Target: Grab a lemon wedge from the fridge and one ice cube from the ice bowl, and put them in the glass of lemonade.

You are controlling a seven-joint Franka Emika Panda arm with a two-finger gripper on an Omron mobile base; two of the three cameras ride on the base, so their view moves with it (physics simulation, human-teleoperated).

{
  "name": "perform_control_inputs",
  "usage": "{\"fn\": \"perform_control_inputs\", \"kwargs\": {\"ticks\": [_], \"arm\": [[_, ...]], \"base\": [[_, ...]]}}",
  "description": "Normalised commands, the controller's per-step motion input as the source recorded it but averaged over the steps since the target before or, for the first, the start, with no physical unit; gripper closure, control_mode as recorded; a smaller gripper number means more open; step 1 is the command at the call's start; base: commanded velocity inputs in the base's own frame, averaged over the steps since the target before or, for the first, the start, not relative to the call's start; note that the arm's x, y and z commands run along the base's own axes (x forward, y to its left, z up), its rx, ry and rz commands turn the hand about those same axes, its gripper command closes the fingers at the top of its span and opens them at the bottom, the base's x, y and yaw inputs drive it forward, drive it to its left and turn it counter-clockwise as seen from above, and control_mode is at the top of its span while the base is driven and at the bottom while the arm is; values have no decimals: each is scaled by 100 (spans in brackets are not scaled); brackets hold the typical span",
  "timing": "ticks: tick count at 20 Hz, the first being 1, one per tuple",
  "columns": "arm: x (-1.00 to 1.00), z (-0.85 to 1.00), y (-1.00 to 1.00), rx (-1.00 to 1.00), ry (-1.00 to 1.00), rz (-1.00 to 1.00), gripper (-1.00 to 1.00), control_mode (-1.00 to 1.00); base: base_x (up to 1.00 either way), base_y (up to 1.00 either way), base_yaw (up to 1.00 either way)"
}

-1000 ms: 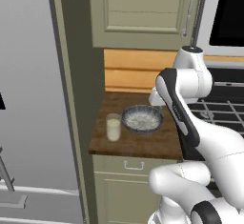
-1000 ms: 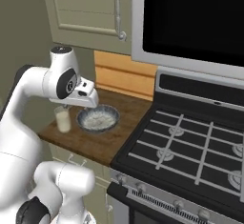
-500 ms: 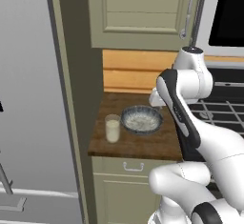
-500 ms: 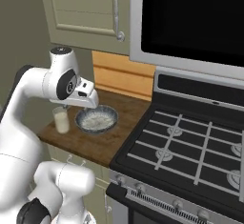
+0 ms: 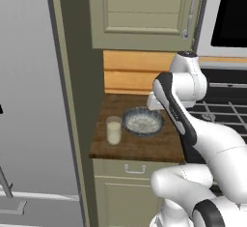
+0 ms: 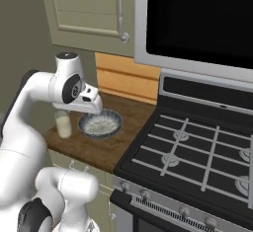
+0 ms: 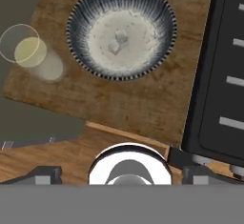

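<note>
The claw [image 7: 121,173] hangs above the wooden counter [image 7: 143,104] with its jaws spread wide and nothing between them. Below it sits the ice bowl [image 7: 122,30], two pale cubes [image 7: 118,42] lying near its middle. The glass of lemonade [image 7: 29,51] stands just beside the bowl, apart from it. A black stove [image 6: 197,152] borders the counter's other side.

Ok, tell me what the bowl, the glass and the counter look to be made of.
Bowl: likely glazed ceramic; matte, blue-grey striped rim wall, whitish speckled inside with two pale cubes.
Glass: clear glass or plastic; see-through wall, pale yellow liquid showing through.
Counter: wood, brown with visible grain, dull finish.
</note>
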Motion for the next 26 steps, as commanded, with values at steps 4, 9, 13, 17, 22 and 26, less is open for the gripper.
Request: {"fn": "perform_control_inputs", "kwargs": {"ticks": [4, 9, 13, 17, 22, 26], "arm": [[99, -87, 42, 0, 24, 0, -100, -100], [100, -90, 8, 5, 1, 3, -100, -100], [46, -34, -1, -1, -11, 2, -100, -100], [5, -37, 0, -1, -14, 0, -100, -100], [12, -24, -3, 0, -2, 0, -100, -100], [0, -21, -1, -1, 0, 0, -100, -100]], "base": [[0, 0, 0], [0, 0, 0], [0, 0, 0], [0, 0, 0], [0, 0, 0], [0, 0, 0]]}}
